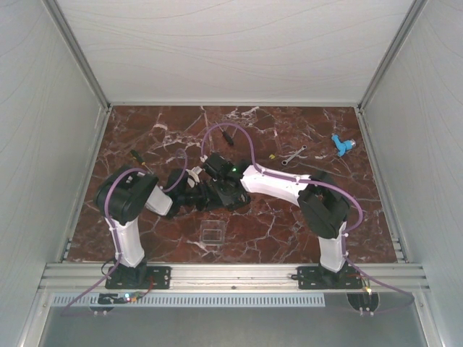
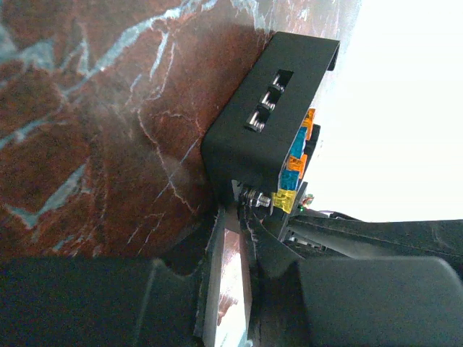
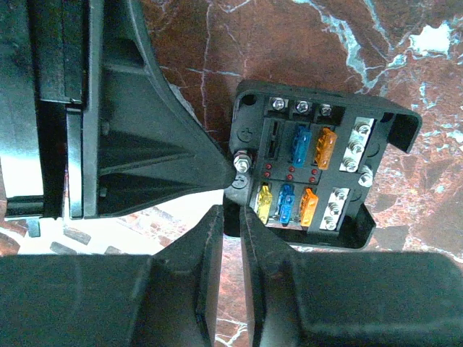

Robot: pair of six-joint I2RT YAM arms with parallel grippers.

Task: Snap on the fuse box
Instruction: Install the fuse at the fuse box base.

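Both arms meet mid-tabletop (image 1: 289, 224), wrists nearly touching. The fuse box (image 3: 311, 166) sits between the two tools and is hard to make out in the top view, where the wrists cover it.

The right wrist view shows the box's open face: black housing, coloured fuses (image 3: 287, 202) in blue, orange and yellow, silver screw terminals along the top and right side, red marble behind. Can't tell whether it rests flat or is lifted.

Left tool (image 2: 233, 217): fingers almost together, tips pinching the box's thin corner edge by the bolt and nut. The right wrist view shows one of its fingers coming in from the left, tip touching that same bolt on the box's left edge. The left wrist view sees the box side-on, with fuses poking out on the right.

Right tool (image 3: 233, 217): fingers parted by a narrow slit with nothing seen between them, tips just beside the box's lower left corner.

A clear square lid (image 1: 211, 234) lies flat on the tabletop nearer the bases, apart from both tools. A wrench (image 1: 293, 155) and a blue part (image 1: 341, 144) lie far right, well apart from the box.
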